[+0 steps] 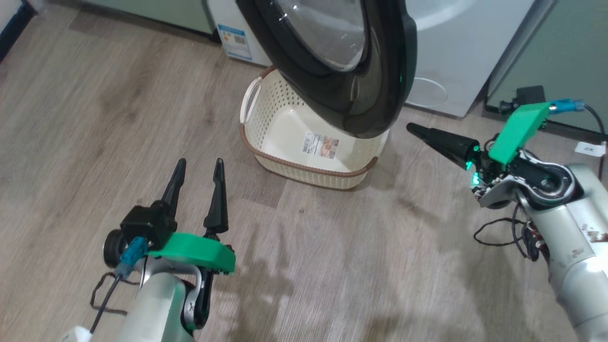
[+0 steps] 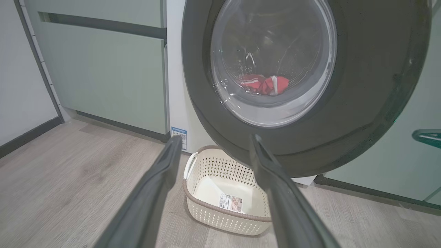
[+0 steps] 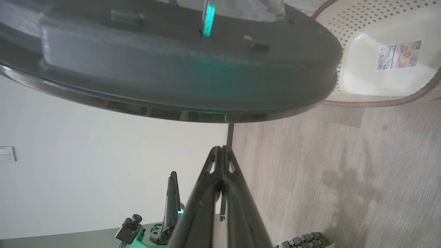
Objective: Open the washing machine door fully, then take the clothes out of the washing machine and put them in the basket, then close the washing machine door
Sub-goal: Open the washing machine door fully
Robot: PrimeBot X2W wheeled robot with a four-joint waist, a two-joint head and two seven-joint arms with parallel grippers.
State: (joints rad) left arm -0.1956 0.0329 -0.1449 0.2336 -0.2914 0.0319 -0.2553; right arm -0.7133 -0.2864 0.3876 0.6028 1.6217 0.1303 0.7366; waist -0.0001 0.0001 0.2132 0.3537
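Black-rimmed door open above cream basket, red clothes inside white washing machine

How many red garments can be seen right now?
1 red bundle, seen through the door window; it may be several garments, and more may be hidden.

My left gripper stands spread at bottom centre. Between its fingers sits the basket. Above it hangs the washing machine door, with red clothes showing through its window at upper centre.
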